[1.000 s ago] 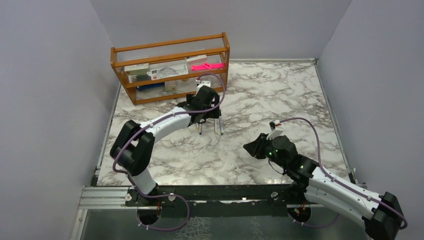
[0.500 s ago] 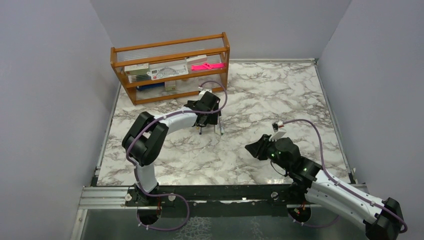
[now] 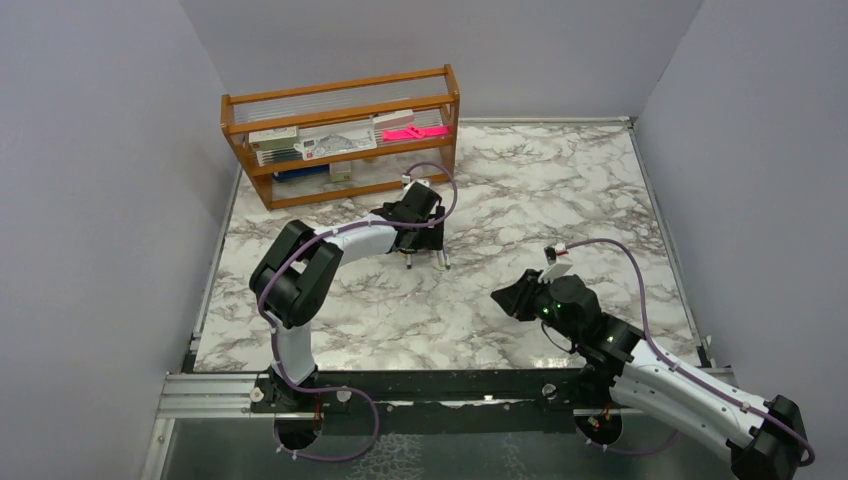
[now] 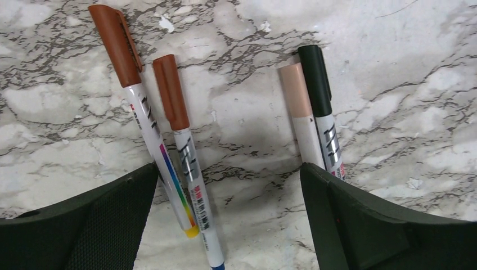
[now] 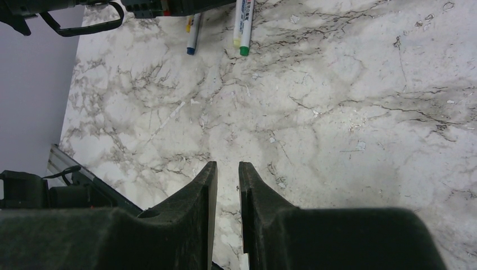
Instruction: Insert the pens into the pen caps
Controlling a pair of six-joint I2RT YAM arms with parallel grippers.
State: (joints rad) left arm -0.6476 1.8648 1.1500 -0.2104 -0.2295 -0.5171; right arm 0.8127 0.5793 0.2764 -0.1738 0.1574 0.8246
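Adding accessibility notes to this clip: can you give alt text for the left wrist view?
Two brown-capped pens at left and a peach-capped pen beside a black-capped pen at right lie on a marble table. The left gripper frames them from below, its dark fingers wide open, holding nothing.

My claw (image 5: 226,169) hangs over the marbled tabletop (image 5: 349,140). Its two dark fingers (image 5: 205,185) are drawn almost together, with a thin slit between them and nothing in it. At the top edge lie the ends of some pens (image 5: 245,34), one blue-tipped and one green-tipped. Dark arm parts (image 5: 169,5) cover the rest of them.
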